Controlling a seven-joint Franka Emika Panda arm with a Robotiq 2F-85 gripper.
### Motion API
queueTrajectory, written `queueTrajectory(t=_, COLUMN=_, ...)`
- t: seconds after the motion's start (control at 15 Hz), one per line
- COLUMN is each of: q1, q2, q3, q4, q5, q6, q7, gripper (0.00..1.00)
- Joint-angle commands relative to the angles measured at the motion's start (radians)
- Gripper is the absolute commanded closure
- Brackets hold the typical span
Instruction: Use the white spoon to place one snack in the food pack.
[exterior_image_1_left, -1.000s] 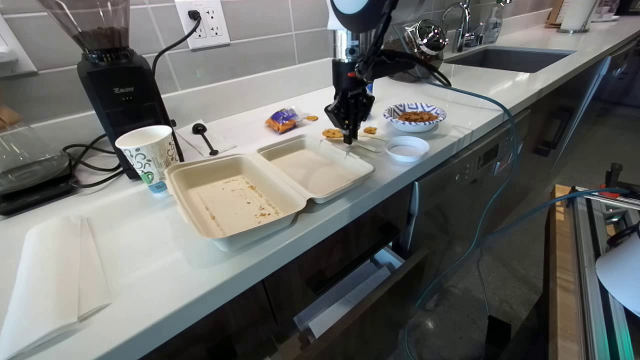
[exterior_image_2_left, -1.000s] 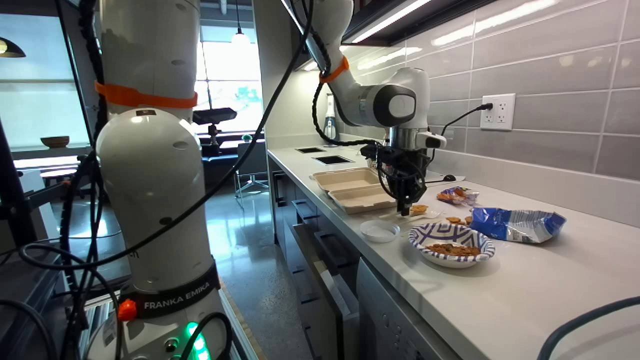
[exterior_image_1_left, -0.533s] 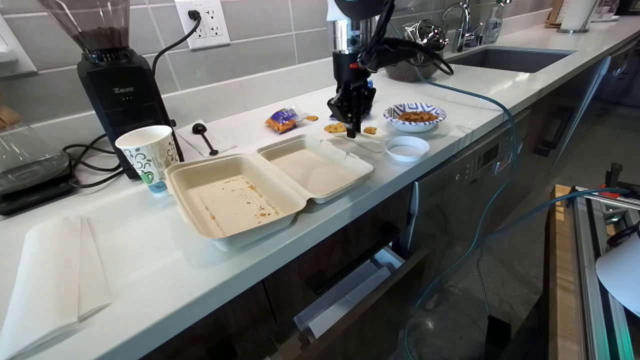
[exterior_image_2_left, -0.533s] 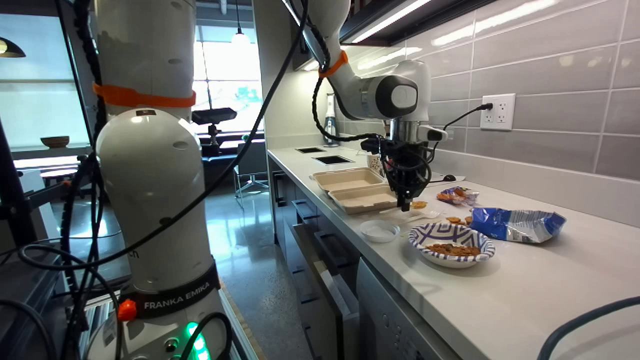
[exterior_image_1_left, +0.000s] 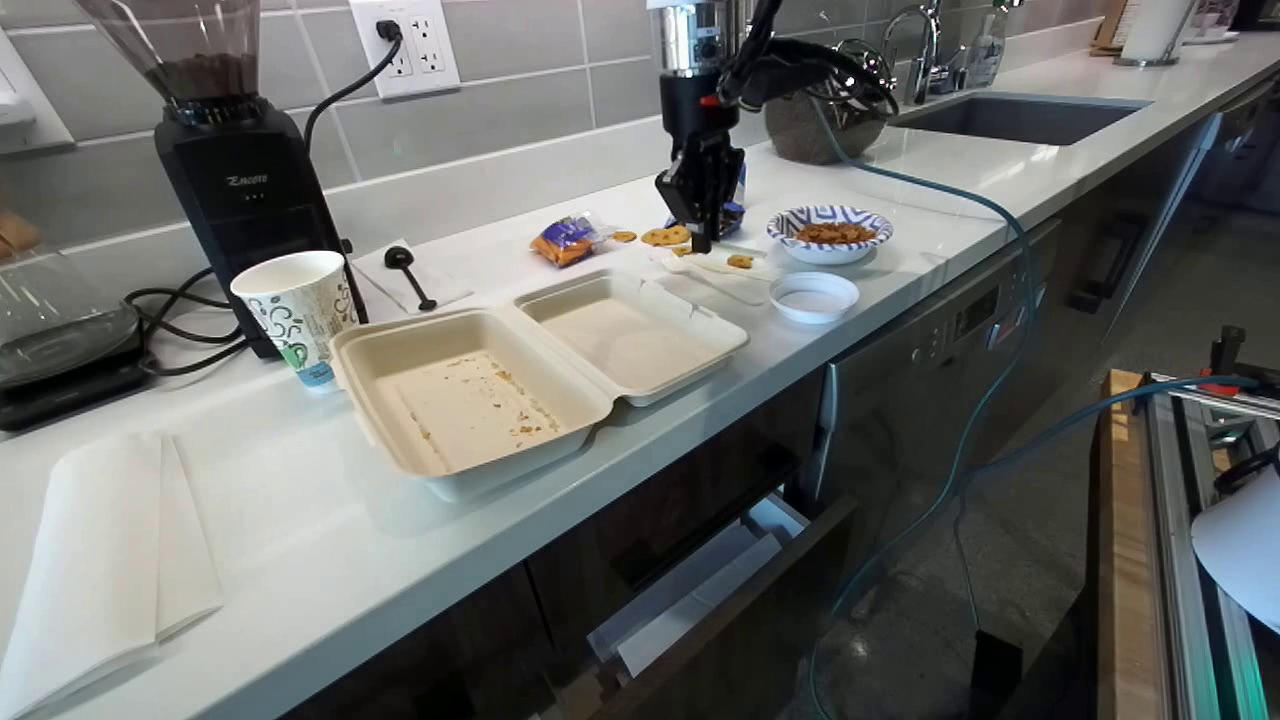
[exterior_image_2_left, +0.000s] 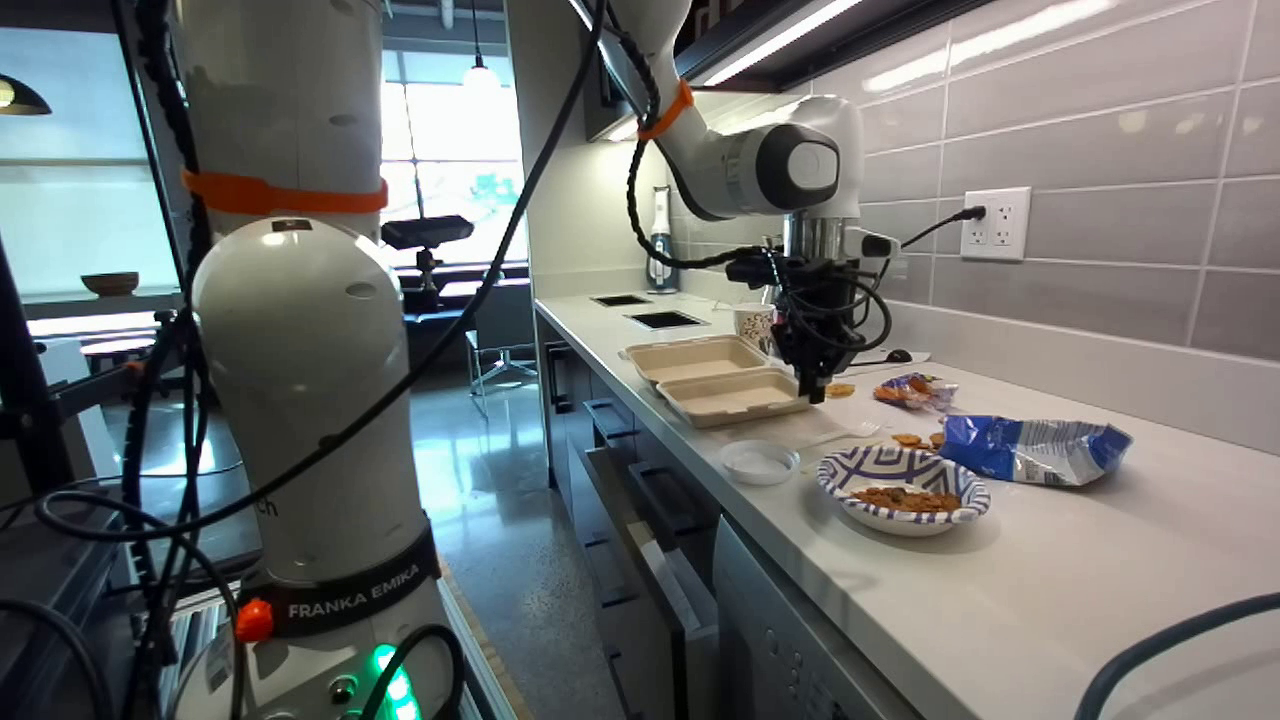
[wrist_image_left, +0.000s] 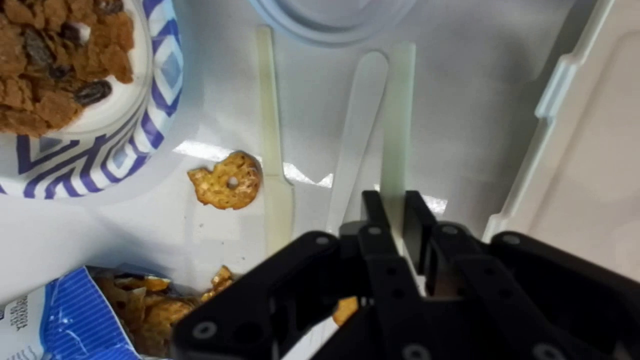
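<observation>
The black gripper (wrist_image_left: 394, 212) has both fingers clenched on a long, flat, greenish-white handle (wrist_image_left: 398, 120); its head is hidden from me, so I can't tell if it's the spoon. Near it lies a slim white handle (wrist_image_left: 356, 135). Farther over, an orange-brown crumbly snack (wrist_image_left: 217, 186) sits between a flat pale-yellow utensil (wrist_image_left: 272, 130) and the blue-patterned white bowl (wrist_image_left: 167, 70). On the opposite side the large cream-beige clamshell food pack (exterior_image_1_left: 562, 352) lies open, crumbs (exterior_image_1_left: 526, 431) in one half.

Grey tiled wall (exterior_image_2_left: 1090, 130), white countertop (exterior_image_2_left: 1130, 550), bright window (exterior_image_2_left: 455, 125).
</observation>
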Motion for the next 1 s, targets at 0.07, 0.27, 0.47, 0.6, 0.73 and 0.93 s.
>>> queueTrajectory(t=0.07, q1=0.005, q2=-0.017, q3=0.006, q4=0.041, q5=-0.02, q6=-0.096, q7=-0.076, gripper=0.96)
queueTrajectory(t=0.27, q1=0.009, q2=-0.008, q3=0.019, q4=0.078, q5=0.0, q6=-0.133, q7=-0.149, gripper=0.96)
queueTrajectory(t=0.47, q1=0.016, q2=0.006, q3=0.033, q4=0.119, q5=0.005, q6=-0.17, q7=-0.209, gripper=0.96)
queueTrajectory(t=0.6, q1=0.021, q2=0.011, q3=0.042, q4=0.141, q5=0.003, q6=-0.192, q7=-0.239, gripper=0.96)
queueTrajectory(t=0.73, q1=0.029, q2=0.022, q3=0.051, q4=0.167, q5=0.001, q6=-0.223, q7=-0.269, gripper=0.96)
queueTrajectory(t=0.93, q1=0.043, q2=0.047, q3=0.066, q4=0.208, q5=-0.008, q6=-0.264, q7=-0.31, gripper=0.96)
